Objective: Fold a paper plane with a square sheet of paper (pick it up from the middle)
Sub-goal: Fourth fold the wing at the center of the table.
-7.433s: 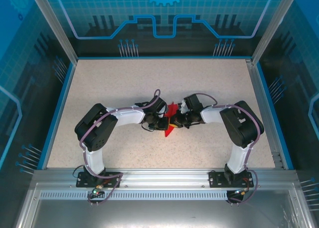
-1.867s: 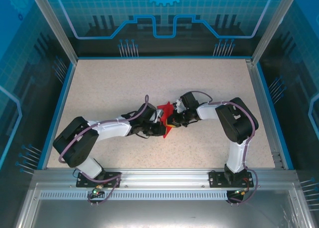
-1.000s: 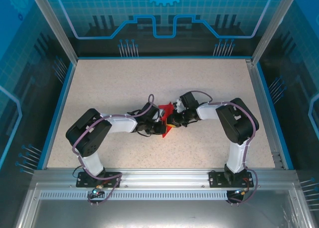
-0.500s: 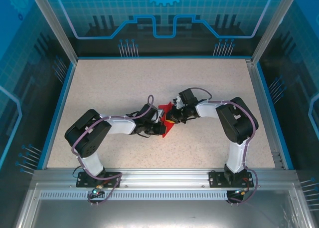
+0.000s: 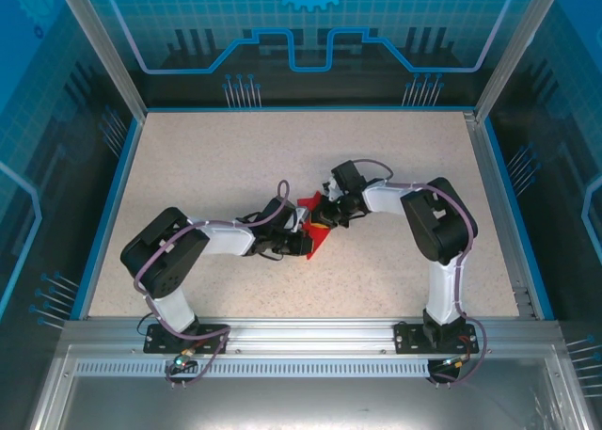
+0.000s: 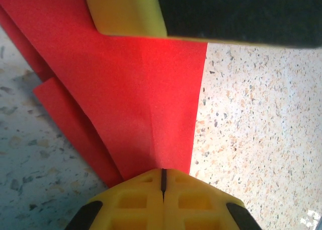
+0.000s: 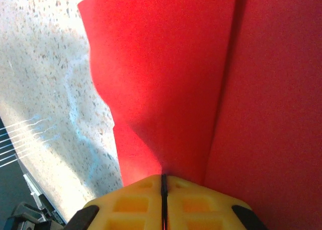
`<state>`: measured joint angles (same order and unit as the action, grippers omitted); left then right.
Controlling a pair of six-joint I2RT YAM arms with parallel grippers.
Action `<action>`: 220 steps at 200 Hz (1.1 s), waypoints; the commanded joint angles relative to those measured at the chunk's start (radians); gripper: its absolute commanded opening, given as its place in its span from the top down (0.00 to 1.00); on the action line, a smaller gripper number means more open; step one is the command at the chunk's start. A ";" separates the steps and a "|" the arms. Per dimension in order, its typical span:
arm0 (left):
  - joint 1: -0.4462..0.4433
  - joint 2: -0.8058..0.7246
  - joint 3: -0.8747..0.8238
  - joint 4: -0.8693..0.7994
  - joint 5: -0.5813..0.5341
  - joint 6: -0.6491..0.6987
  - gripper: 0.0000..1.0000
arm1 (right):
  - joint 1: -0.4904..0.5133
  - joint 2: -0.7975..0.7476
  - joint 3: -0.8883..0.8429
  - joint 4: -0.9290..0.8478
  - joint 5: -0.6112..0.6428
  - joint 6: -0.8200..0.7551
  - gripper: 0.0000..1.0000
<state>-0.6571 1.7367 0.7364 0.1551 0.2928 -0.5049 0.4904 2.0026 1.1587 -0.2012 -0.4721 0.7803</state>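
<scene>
Two grippers work near the middle of the table (image 5: pixel 216 157). The left gripper (image 6: pixel 162 173) is clamped on the narrow end of the red paper sheet (image 6: pixel 151 89), and the right gripper (image 7: pixel 163 178) is pinching another flap. Several creases are in, but a finished dart looks some folds away.

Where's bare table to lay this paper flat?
Widest bare patch: the far half of the table, between back rim and arms. A smaller one lies between the arms and front rail. Crowded at centre, where left tool and right tool pinch the red paper.
</scene>
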 commanded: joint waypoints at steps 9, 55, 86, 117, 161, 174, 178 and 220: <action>0.003 0.027 -0.082 -0.196 -0.058 0.035 0.96 | -0.036 0.055 0.064 -0.024 0.111 -0.035 0.91; 0.003 0.010 -0.104 -0.202 -0.055 0.034 0.96 | -0.060 0.101 0.130 -0.044 0.109 -0.046 0.91; 0.002 0.000 -0.115 -0.204 -0.051 0.032 0.96 | -0.086 0.123 0.161 -0.045 0.099 -0.047 0.91; 0.001 -0.003 -0.120 -0.210 -0.046 0.034 0.97 | -0.102 0.143 0.197 -0.047 0.087 -0.042 0.91; 0.001 -0.006 -0.126 -0.216 -0.037 0.038 0.97 | -0.124 0.187 0.257 -0.070 0.092 -0.049 0.91; 0.001 -0.011 -0.129 -0.220 -0.034 0.038 0.97 | -0.136 0.194 0.269 -0.074 0.099 -0.048 0.92; 0.001 -0.013 -0.130 -0.220 -0.034 0.039 0.97 | -0.140 0.194 0.271 -0.072 0.100 -0.046 0.92; 0.001 -0.023 -0.131 -0.234 -0.026 0.046 0.97 | -0.169 0.220 0.329 -0.095 0.098 -0.053 0.92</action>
<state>-0.6498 1.6917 0.6769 0.1936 0.2470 -0.4900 0.3882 2.1735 1.4380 -0.3290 -0.4984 0.7498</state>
